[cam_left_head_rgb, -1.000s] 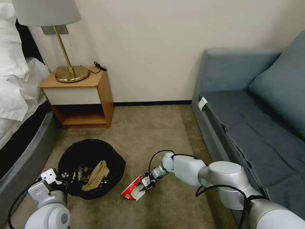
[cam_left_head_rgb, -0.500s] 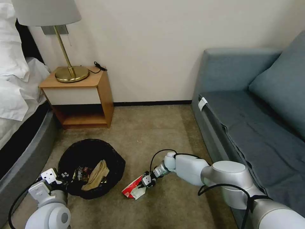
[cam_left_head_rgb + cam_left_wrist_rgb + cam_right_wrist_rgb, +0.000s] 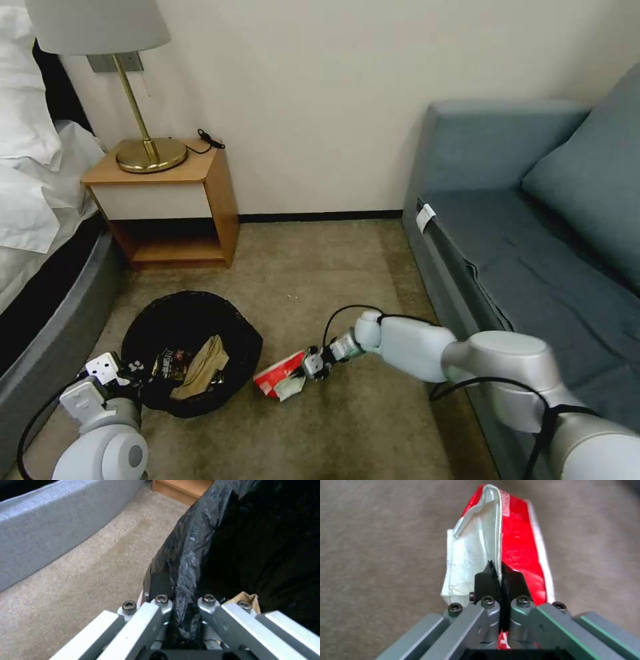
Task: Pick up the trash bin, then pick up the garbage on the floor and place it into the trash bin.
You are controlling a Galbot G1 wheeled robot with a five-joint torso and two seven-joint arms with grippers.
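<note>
**Right gripper pinching the carton scrap beside the bin**

I see my right gripper (image 3: 308,369) low over the carpet (image 3: 320,280), its jaws pressed together on the edge of the red-and-white carton scrap (image 3: 279,381); in the right wrist view the black fingertips (image 3: 486,580) meet on the scrap's fold (image 3: 506,542). The scrap sits just beside the trash bin (image 3: 193,320), on its sofa side. My left gripper (image 3: 123,380) grips the bin's near rim, jaws clamped narrow on the black bag liner (image 3: 190,555). Inside the bin lie a tan paper wad (image 3: 202,365) and a dark snack wrapper (image 3: 172,365). The bin stands on the carpet between the bed frame (image 3: 47,333) and the sofa (image 3: 533,253).
</note>
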